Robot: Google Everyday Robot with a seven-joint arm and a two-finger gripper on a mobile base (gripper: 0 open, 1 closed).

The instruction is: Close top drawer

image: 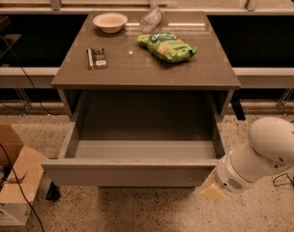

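Observation:
The top drawer (130, 173) is a wide, shallow grey drawer pulled far out of the cabinet, its flat front facing me and its inside empty. My white arm (263, 156) comes in from the lower right. My gripper (212, 191) shows as a tan tip at the right end of the drawer front, just below and outside its right corner. I cannot tell whether it touches the front. The lower drawers are hidden under the open one.
On the cabinet top (137, 66) lie a beige bowl (110, 21), a crumpled bottle (150, 19), a green snack bag (167, 46) and a small dark bar (96, 58). A cardboard box (11, 185) stands on the floor at the left. Cables (21, 192) run near it.

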